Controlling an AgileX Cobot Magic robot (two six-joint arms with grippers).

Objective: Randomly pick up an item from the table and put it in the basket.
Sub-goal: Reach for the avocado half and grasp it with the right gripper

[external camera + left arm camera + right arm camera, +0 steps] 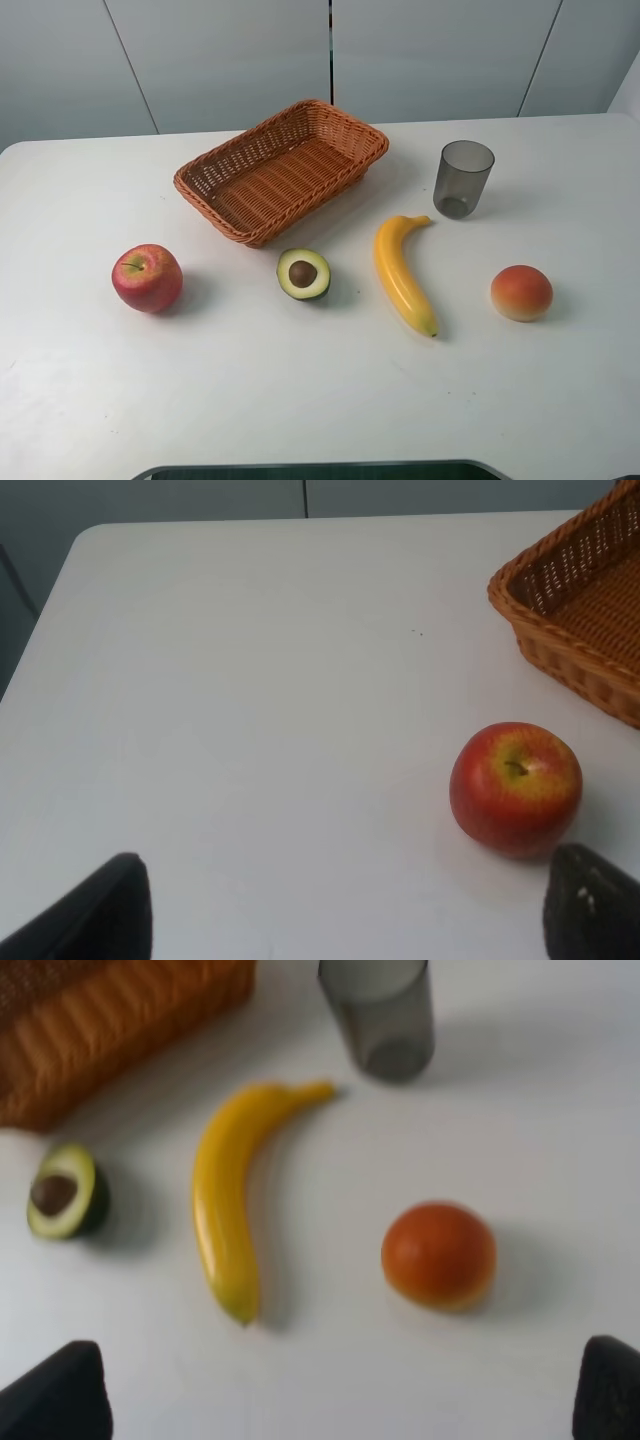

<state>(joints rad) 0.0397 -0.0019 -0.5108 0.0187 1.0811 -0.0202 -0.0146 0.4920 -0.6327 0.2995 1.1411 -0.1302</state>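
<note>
The halved avocado (303, 274) lies cut face up with its brown pit showing, on the white table (300, 390), just in front of the empty wicker basket (213, 213). It also shows in the right wrist view (63, 1191), next to the basket's wall (110, 1030). Neither gripper shows in the high view. My left gripper (345, 920) is open and empty above the table, near the red apple (516, 787) and the basket's corner (570, 650). My right gripper (335, 1400) is open and empty, well short of the avocado.
The red apple (147, 278) sits at the left. A banana (402, 273), an orange-red peach-like fruit (521, 293) and a grey translucent cup (463, 178) stand right of the avocado. A dark edge (320, 470) runs along the table's front.
</note>
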